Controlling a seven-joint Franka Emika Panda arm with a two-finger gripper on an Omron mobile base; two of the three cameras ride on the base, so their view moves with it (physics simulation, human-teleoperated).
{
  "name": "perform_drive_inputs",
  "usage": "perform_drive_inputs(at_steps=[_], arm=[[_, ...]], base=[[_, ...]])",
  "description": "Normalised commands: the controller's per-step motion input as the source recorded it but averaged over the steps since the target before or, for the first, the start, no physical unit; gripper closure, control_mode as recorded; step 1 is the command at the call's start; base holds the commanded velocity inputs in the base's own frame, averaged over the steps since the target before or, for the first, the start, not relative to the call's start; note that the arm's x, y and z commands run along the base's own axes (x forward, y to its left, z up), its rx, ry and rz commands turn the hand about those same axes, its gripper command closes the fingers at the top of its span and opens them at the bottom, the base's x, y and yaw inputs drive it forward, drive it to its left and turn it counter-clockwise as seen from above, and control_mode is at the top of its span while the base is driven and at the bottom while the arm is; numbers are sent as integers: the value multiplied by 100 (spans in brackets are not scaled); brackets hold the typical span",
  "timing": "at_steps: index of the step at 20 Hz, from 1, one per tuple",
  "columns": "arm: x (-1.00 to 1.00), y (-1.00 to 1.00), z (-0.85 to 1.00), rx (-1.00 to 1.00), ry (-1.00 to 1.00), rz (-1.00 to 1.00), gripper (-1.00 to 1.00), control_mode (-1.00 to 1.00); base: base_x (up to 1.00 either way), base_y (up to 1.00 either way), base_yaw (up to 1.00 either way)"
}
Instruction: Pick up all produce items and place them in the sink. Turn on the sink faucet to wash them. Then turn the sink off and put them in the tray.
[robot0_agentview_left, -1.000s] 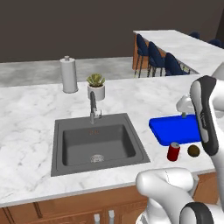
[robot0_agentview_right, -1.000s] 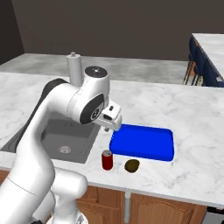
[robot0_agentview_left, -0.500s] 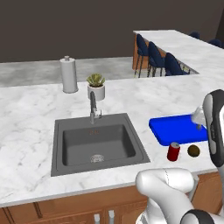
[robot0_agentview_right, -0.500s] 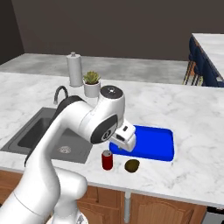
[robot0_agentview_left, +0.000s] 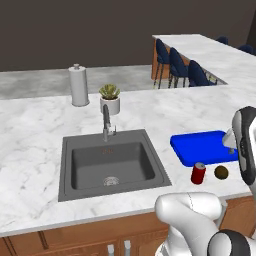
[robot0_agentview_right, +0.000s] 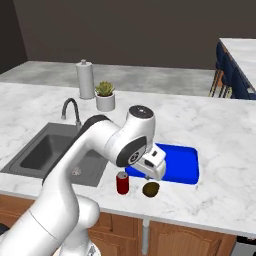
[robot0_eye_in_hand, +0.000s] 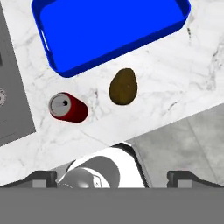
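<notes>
- Paper-towel roll (robot0_agentview_left: 78, 85) and potted succulent (robot0_agentview_left: 109, 98) at back, behind faucet (robot0_agentview_left: 106, 121).
- Sink (robot0_agentview_left: 111, 163) w/ nothing in it.
- Red can (robot0_eye_in_hand: 68, 107) upright on counter, just beside produce item (robot0_eye_in_hand: 123, 86); both near front edge, below blue tray (robot0_eye_in_hand: 107, 29).
- Gripper (robot0_eye_in_hand: 113, 176) above them, fingers wide apart, holding nothing.

We see a marble surface (robot0_agentview_left: 35, 145) holding a dark grey sink (robot0_agentview_left: 111, 163) with its faucet (robot0_agentview_left: 106, 121) at the back rim. Behind stand a paper-towel roll (robot0_agentview_left: 78, 85) and a potted succulent (robot0_agentview_left: 109, 98). To the right lies a blue tray (robot0_agentview_left: 200, 147); just in front of it sit a red can (robot0_agentview_left: 198, 173) and a brown-olive produce item (robot0_agentview_left: 221, 172), near each other but apart.
</notes>
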Motion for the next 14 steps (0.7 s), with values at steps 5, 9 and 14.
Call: perform_drive_inputs(at_steps=[5, 9, 14], arm=[[20, -6, -32, 0, 10, 0, -100, -100], [22, 0, -40, 0, 7, 0, -100, -100], [31, -3, -41, 0, 3, 0, -100, -100]], base=[[0, 0, 0], [0, 0, 0], [0, 0, 0]])
